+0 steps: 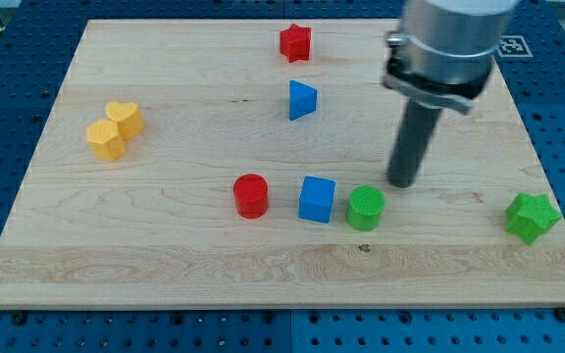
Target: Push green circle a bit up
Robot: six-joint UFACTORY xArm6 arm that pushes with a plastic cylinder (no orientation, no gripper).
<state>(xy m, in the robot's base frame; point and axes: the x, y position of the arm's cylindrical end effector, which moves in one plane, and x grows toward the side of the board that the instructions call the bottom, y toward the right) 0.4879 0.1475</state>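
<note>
The green circle [366, 209] stands on the wooden board [165, 245] right of centre, close beside a blue cube [317, 199] on its left. My tip [402, 183] is just to the upper right of the green circle, a small gap apart from it. The rod rises from there to the arm's grey body at the view's top.
A red cylinder [250, 195] stands left of the blue cube. A blue triangle [302, 100] and a red star [295, 42] are higher up. A yellow heart [125, 118] and a yellow block [106, 140] touch at the left. A green star [532, 217] sits at the right edge.
</note>
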